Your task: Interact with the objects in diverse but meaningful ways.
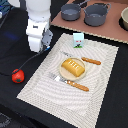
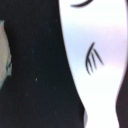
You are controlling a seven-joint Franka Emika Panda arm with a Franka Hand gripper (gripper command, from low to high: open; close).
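Note:
My gripper (image 1: 43, 46) hangs over the black cloth just off the placemat's corner, at the exterior view's left. In the wrist view a white tube-like piece (image 2: 95, 55) with dark printed strokes fills the frame very close to the camera; it looks held, though my fingers do not show. The golden-yellow bread loaf (image 1: 73, 67) lies on a plate in the middle of the placemat (image 1: 100, 95). The small white carton (image 1: 78, 40) stands at the mat's far edge. The red tomato (image 1: 18, 75) sits on the black cloth, nearer the camera than the gripper.
An orange-handled knife (image 1: 91, 61) and fork (image 1: 70, 82) lie beside the plate. Two grey pots (image 1: 70, 11) (image 1: 96, 14) and a bowl (image 1: 125, 17) stand on a brown board at the back. A cable runs across the cloth near the tomato.

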